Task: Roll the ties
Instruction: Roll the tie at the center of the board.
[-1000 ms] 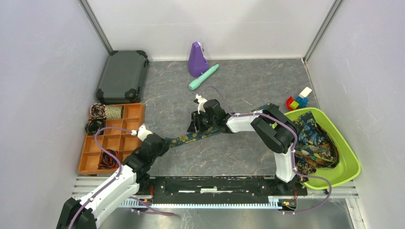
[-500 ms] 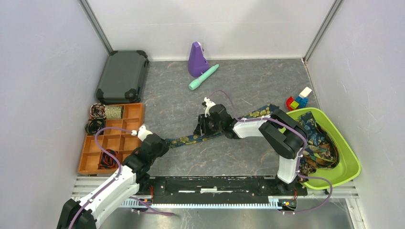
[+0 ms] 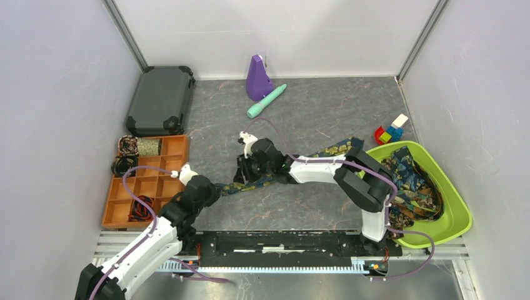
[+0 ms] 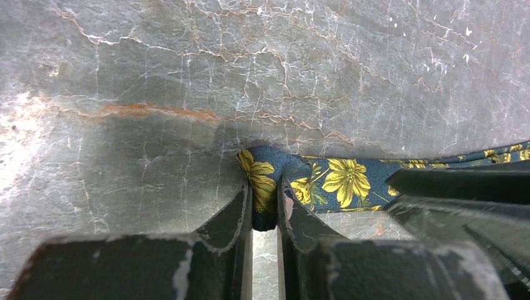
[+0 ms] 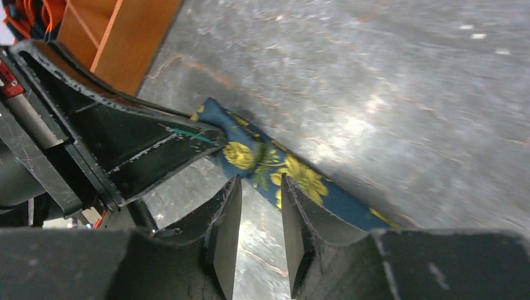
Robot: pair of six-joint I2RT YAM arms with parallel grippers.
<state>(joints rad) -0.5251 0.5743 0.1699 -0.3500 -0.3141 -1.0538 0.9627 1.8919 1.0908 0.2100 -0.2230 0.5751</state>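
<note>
On the grey marbled table [image 3: 312, 112], one navy tie [image 3: 334, 150] with a yellow flower print lies stretched in a long diagonal, its far end at the rim of the green bin [image 3: 459, 219] on the right and its near end down beside the orange tray [image 3: 178, 147] on the left. The left gripper [image 4: 265, 187] has that near end: its jaws are almost together, pinching the folded tip of the fabric between them, and the rest of the strip runs off flat to its right. The right gripper [image 5: 261, 184] sits just beside it, a little farther along the same strip, tilted down toward the table. Its jaws stand a narrow way apart with bare table showing in the gap, and the tie crosses right at the fingertips (whether they touch the cloth I cannot tell); it has hold of nothing. More ties [image 3: 412, 181] lie heaped loosely in the bin, well apart from both grippers, and a few coiled cords [image 3: 128, 145] sit in separate compartments of the tray.
</note>
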